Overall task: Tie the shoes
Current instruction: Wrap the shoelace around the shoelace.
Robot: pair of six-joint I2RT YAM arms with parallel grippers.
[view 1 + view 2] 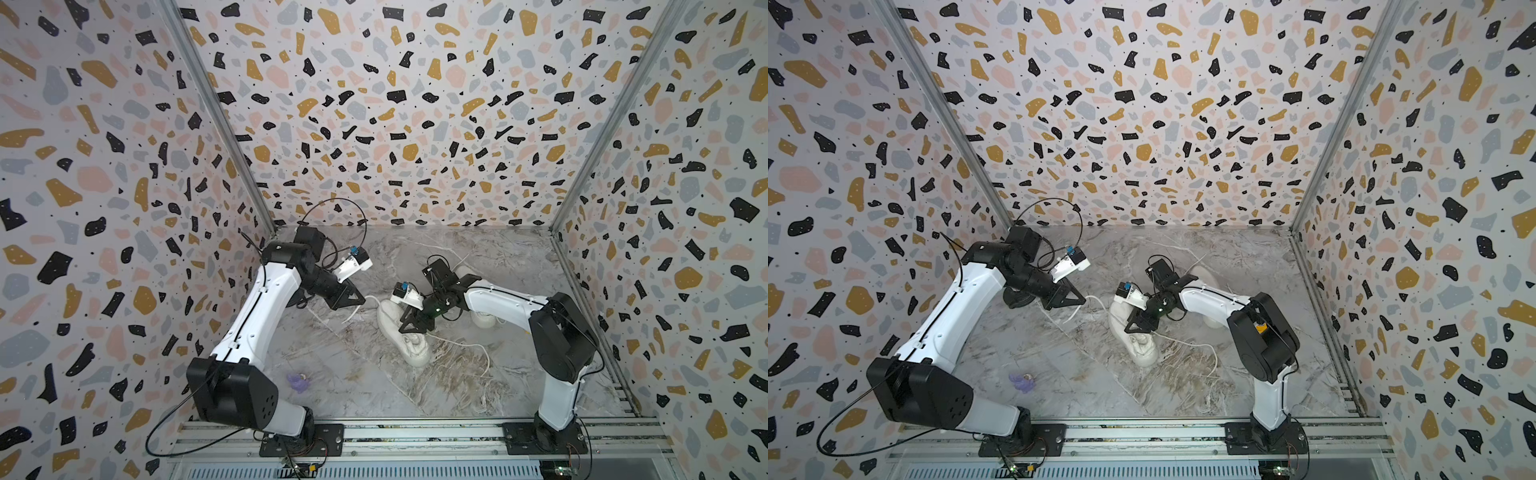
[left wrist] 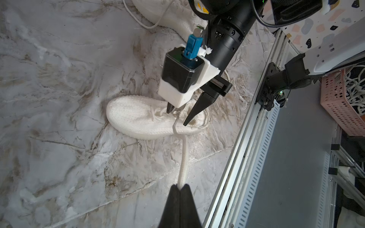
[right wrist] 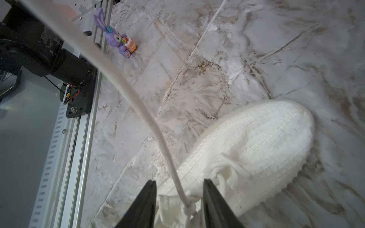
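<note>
In both top views the near shoe (image 1: pixel 405 345) (image 1: pixel 1140 349) lies on the marble table (image 1: pixel 353 374), a little below the frame's centre, its long axis running diagonally from upper left to lower right. The smooth toe is turned to the upper left and the collar to the lower right. The second shoe (image 1: pixel 484 321) is mostly hidden there behind the right arm. In the left wrist view part of it (image 2: pixel 158 13) is seen at the top edge.

Only the wrist views show the fingers clearly. At the bottom of the left wrist view the left gripper (image 2: pixel 180 187) is seen pressed together on a lace (image 2: pixel 182 158), which is drawn straight up the frame to the shoe's (image 2: pixel 138 118) lacing. In the right wrist view the right gripper (image 3: pixel 179 180) is seen spread apart over the shoe's (image 3: pixel 256 148) collar. The same lace (image 3: pixel 138 106) passes between its fingers, with nothing pinched. A purple toy rabbit (image 3: pixel 118 39), clear at the upper left here, is only a blurred spot in the top views (image 1: pixel 298 381). A pink basket (image 2: pixel 343 102) is seen only at the right edge of the left wrist view.

The left arm is stretched from the lower left toward the centre, with the left gripper (image 1: pixel 351 297) held low. The right arm is folded back from the lower right, and the right gripper (image 1: pixel 409 326) is angled down onto the shoe.
</note>
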